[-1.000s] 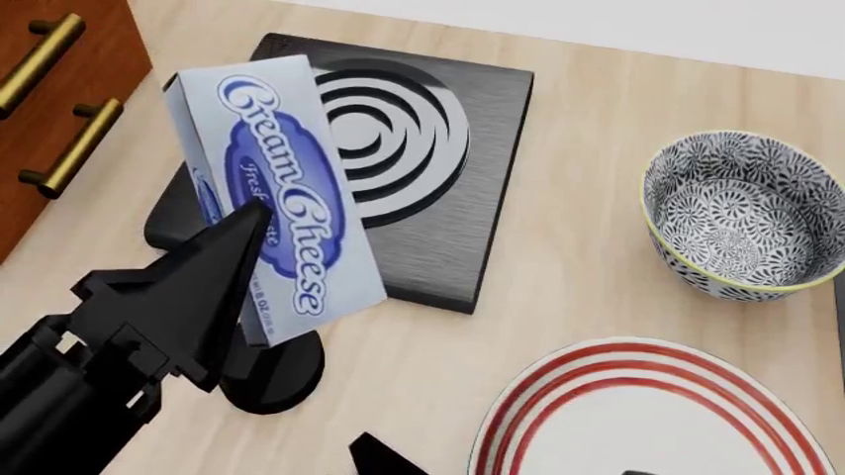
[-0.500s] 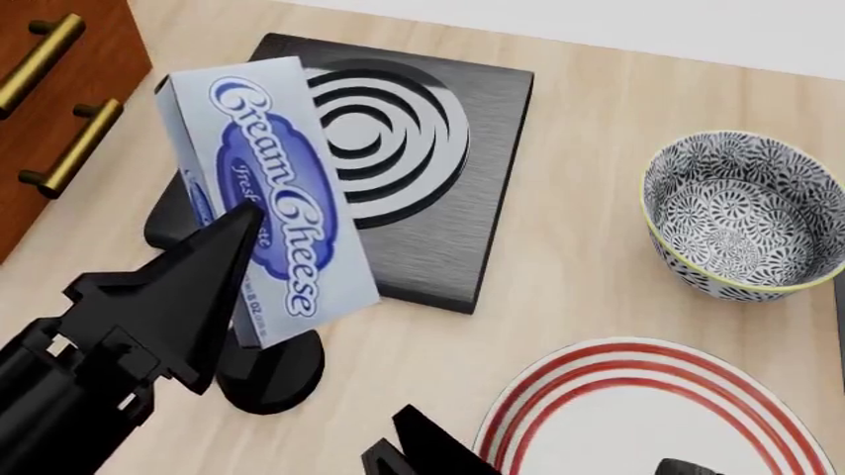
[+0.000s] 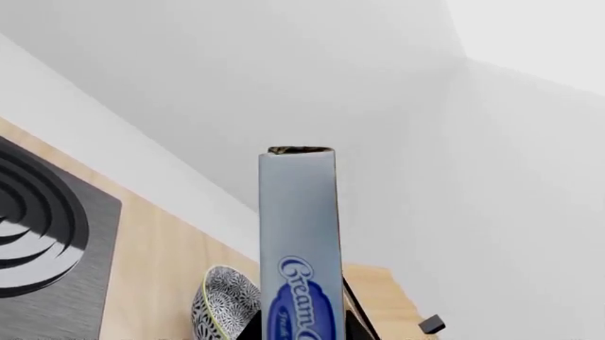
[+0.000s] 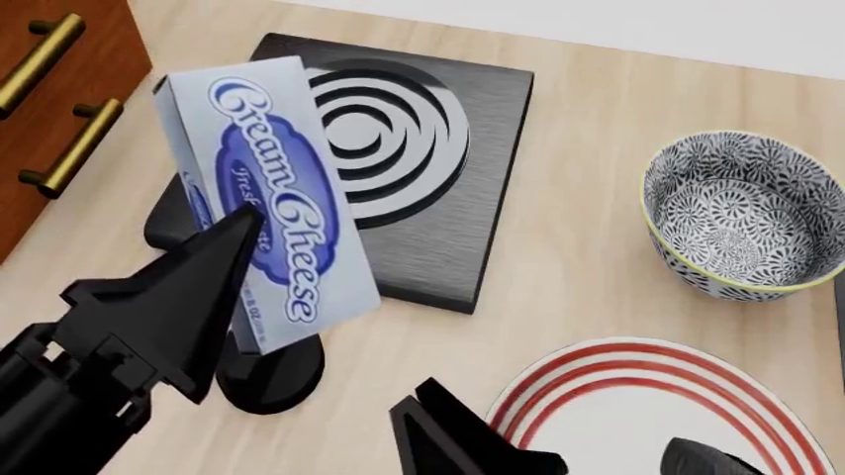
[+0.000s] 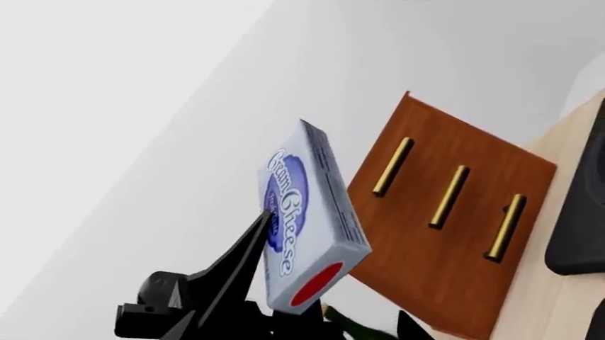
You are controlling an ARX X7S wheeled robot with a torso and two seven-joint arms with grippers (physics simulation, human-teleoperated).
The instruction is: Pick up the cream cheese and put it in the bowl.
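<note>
While clamped by left end effector (image 4: 232,287), cream cheese (image 4: 264,188) aloft, bowl (image 4: 739,218) apart.

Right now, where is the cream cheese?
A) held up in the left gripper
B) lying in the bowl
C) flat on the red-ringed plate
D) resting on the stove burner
A: the cream cheese is clamped in the left gripper, lifted off the counter, with the bowl empty.
</note>
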